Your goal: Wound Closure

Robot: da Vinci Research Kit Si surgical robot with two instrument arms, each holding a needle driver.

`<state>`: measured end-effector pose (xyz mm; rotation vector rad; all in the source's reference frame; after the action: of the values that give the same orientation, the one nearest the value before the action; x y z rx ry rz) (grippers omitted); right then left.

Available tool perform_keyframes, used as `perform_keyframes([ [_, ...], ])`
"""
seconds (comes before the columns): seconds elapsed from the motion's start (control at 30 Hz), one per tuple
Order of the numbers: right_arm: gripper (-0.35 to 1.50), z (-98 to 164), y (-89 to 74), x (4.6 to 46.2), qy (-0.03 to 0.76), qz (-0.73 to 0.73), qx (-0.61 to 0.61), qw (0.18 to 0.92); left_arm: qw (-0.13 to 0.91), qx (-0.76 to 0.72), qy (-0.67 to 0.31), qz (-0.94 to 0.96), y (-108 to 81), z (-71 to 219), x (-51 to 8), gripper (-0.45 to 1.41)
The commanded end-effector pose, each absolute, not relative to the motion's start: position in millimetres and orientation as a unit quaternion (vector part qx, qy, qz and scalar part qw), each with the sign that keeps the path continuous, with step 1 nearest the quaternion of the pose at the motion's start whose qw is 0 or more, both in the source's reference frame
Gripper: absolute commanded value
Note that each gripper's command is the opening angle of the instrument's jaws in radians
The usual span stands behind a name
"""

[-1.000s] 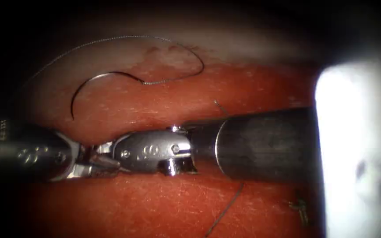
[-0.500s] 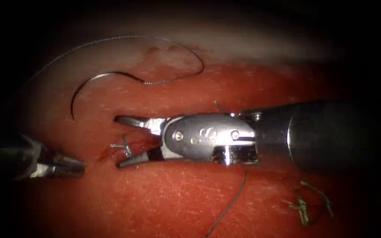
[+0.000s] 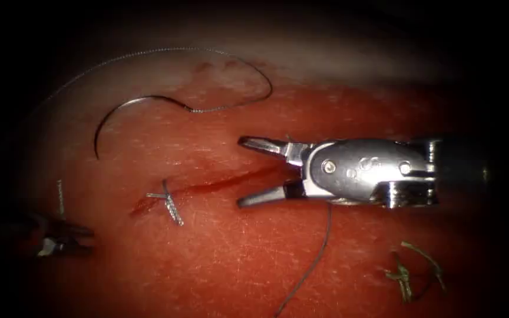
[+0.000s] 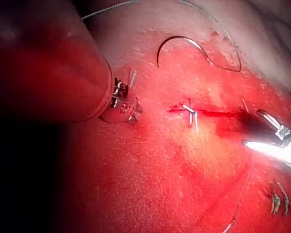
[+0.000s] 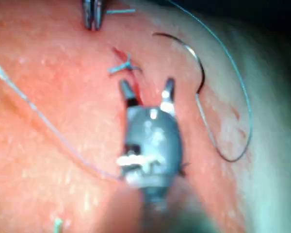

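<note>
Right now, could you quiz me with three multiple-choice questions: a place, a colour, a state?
1. Where is the needle? A in the right pincer; B loose on the tissue; C in the left pincer.
2. Fluid in the cut? A red; B green; C blue.
3. Right pincer? A shut on the needle; B shut on the tissue; C open.
B: it lies apart from both pincers, the left gripping a thread end. A: red lines the cut. C: jaws apart, empty.

Endoscope overlooks the cut (image 3: 207, 187); both close wrist views share it.
</note>
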<state>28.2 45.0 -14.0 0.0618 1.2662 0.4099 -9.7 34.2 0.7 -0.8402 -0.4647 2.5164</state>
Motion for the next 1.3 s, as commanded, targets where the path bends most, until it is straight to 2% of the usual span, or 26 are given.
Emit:
perform_keyframes([
  [0.03,1.3,-13,44.6,28.8,0.588,0.19,0.03,0.786,0.233,-0.305,-0.176,0.907,33.6,1,-9.5,0.64],
  [0.17,1.3,-13,44.6,28.5,0.589,0.191,0.032,0.784,0.24,-0.305,-0.19,0.902,33.4,0,-6.8,0.7],
  [0.37,1.3,-13,44.7,27.5,0.588,0.197,0.033,0.784,0.29,-0.332,-0.236,0.866,36.4,-5,-5.9,0.66],
  [0.6,1.32,-13,44.8,27.1,0.587,0.209,0.042,0.781,0.34,-0.456,-0.275,0.775,40.7,-15,-9.9,0.62],
  [0.8,1.32,-13,46.6,27.1,0.582,0.235,0.055,0.777,0.342,-0.463,-0.282,0.767,42.6,-16,-14.6,0.57],
  [0.87,1.33,-13,48.1,26.9,0.577,0.242,0.057,0.778,0.34,-0.464,-0.283,0.768,43.3,-15,-15.4,0.66],
  [1.0,1.33,-13,52.0,26.1,0.566,0.26,0.061,0.78,0.351,-0.463,-0.252,0.774,46.4,-12,-16.5,0.66],
  [1.13,1.3,-13,52.7,25.6,0.532,0.276,0.053,0.799,0.383,-0.404,-0.188,0.809,48.7,-10,-16.0,0.63],
  [1.17,1.28,-13,51.9,25.5,0.523,0.284,0.065,0.801,0.39,-0.35,-0.168,0.835,49.0,-9,-15.4,0.67],
  [1.3,1.27,-13,50.2,25.6,0.498,0.306,0.083,0.807,0.41,-0.26,-0.157,0.86,48.9,-7,-14.1,0.68],
])
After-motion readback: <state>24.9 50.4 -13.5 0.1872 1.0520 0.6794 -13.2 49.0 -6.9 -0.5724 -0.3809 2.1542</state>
